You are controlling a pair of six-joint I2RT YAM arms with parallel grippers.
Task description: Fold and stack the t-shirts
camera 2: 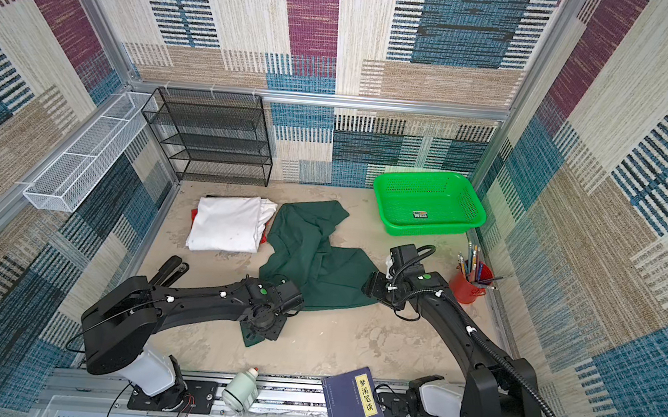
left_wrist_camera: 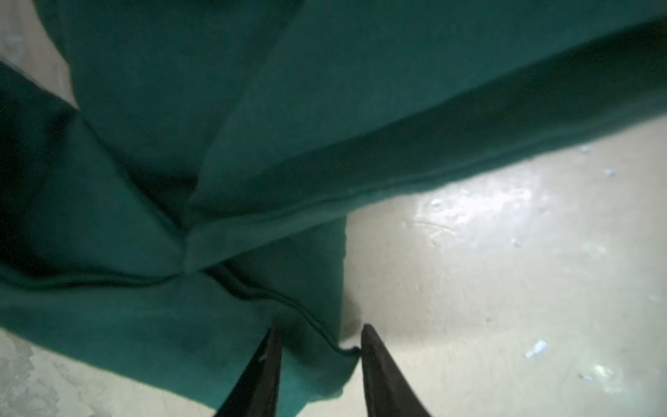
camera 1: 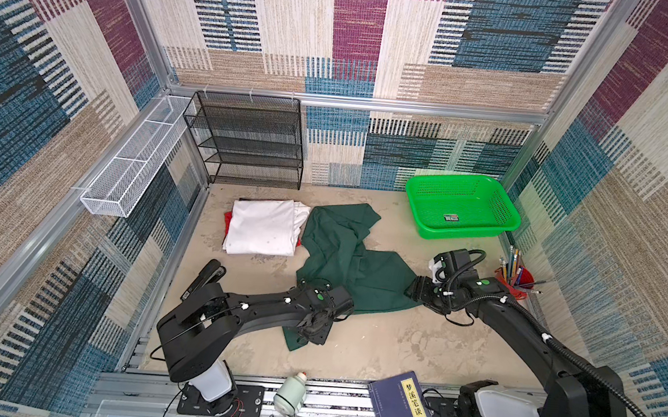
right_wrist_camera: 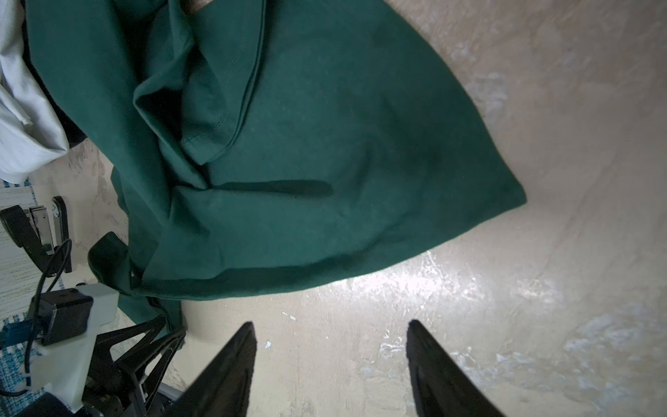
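A large dark green t-shirt (camera 1: 344,260) (camera 2: 311,257) lies crumpled across the middle of the table. A folded white t-shirt (camera 1: 261,227) (camera 2: 228,224) rests on a red one (camera 1: 227,218) at the back left. My left gripper (left_wrist_camera: 319,326) points down at the green shirt's near corner (camera 1: 295,341). Its jaws stand apart with the hem and a flap of green cloth (left_wrist_camera: 314,361) between the fingers. My right gripper (right_wrist_camera: 330,326) (camera 1: 409,294) hangs open over bare table by the shirt's right edge (right_wrist_camera: 397,252), holding nothing.
A bright green plastic basket (camera 1: 462,207) stands at the back right. A red cup of pens (camera 1: 515,279) is by the right wall. A black mesh rack (camera 1: 247,138) stands at the back. A blue book (camera 1: 404,412) and a bottle (camera 1: 291,393) lie on the front rail.
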